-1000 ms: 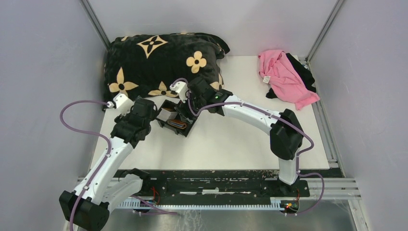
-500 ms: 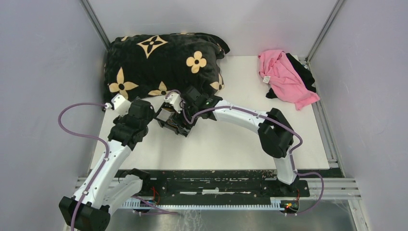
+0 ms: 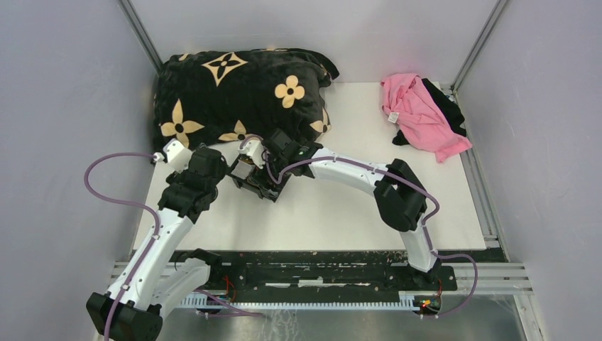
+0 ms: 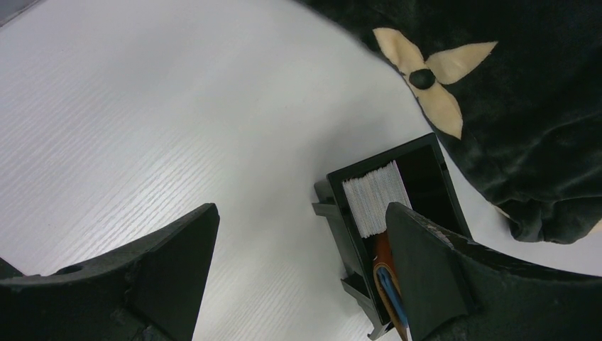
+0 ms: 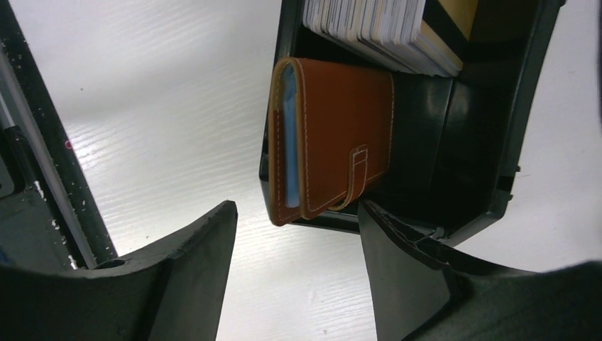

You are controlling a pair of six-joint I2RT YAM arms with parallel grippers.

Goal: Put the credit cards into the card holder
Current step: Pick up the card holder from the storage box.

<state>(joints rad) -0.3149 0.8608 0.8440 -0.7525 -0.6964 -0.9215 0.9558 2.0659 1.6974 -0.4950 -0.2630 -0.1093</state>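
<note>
Left wrist: left hand (image 4: 302, 213) open, empty, over worktop (image 4: 142, 106); credit cards (image 4: 374, 197) stacked on edge in black tray (image 4: 426, 181).
Right wrist: right hand (image 5: 297, 209) open, straddling card holder (image 5: 334, 135) inside the tray; a finger may catch the tray wall.
Top external: both arms crowd the tray; collision risk.

The brown leather book-fold card holder (image 5: 334, 135) looks smooth with a soft sheen, and pale stitching runs along its edges. The black rectangular plastic tray (image 5: 490, 121) around it is glossy. The whitish stack of thin plastic credit cards (image 5: 369, 25) shows matt edges. The white table top (image 4: 142, 106) has a fine ribbed grain. The black flower-patterned blanket (image 4: 546, 92) is plush, velvety cloth.
</note>
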